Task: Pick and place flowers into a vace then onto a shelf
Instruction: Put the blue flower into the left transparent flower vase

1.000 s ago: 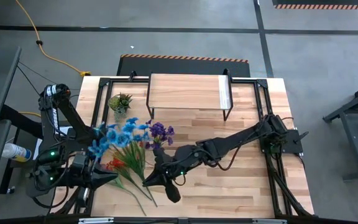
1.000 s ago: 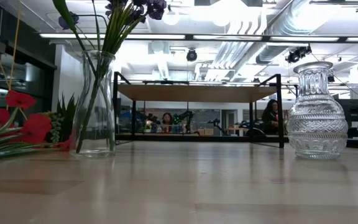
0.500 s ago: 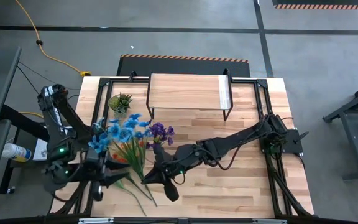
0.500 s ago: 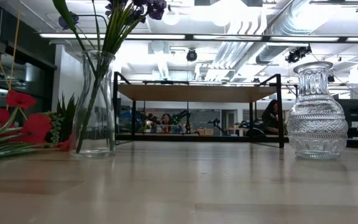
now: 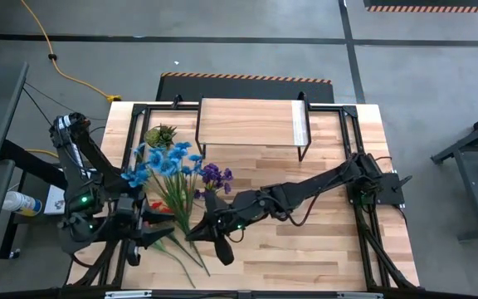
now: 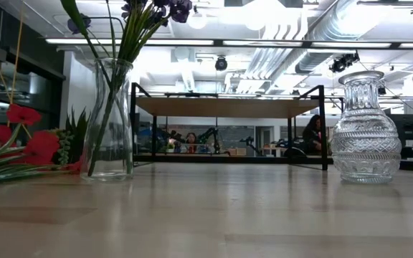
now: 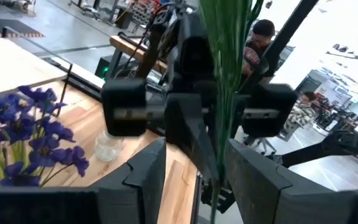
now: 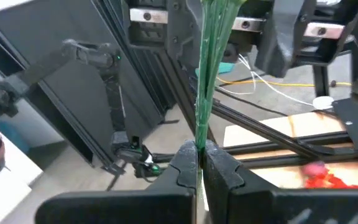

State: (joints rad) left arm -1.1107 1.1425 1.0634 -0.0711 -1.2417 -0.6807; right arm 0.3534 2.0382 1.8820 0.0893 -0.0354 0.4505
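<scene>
The blue spray [image 5: 161,159] is light and limp: thin green stems, soft cloth blooms, top-heavy when lifted. It is best being taken low on the bunched stems, where they are stiffest, with a firm pinch, since the smooth strands could slip through.

The right hand [image 8: 199,163] is pinching exactly there, its fingers [image 8: 184,169] closed tight on the green stems [image 8: 209,56], which are rising straight up out of the grip. In the high view this right hand [image 5: 208,235] is sitting low at the front of the table [image 5: 330,249], with the stems fanning up and back from it to the blue blooms near the left rear.

The left hand [image 5: 139,232] is standing just beside, at the table's front left. In its own view its fingers [image 7: 146,174] are standing part open, with the stems [image 7: 229,68] passing between them and not squeezed, so I judge it is about to take hold of the bunch, not yet gripping.

A glass vase [image 6: 111,118] is already holding purple flowers [image 5: 215,175]. A second, ribbed vase [image 6: 366,129] is standing empty. Red flowers [image 6: 20,140] are lying flat on the table near the left hand. The shelf [image 5: 251,122] is sitting at the back of the table with nothing on it, so both the vase step and the shelf step are not yet finished.
</scene>
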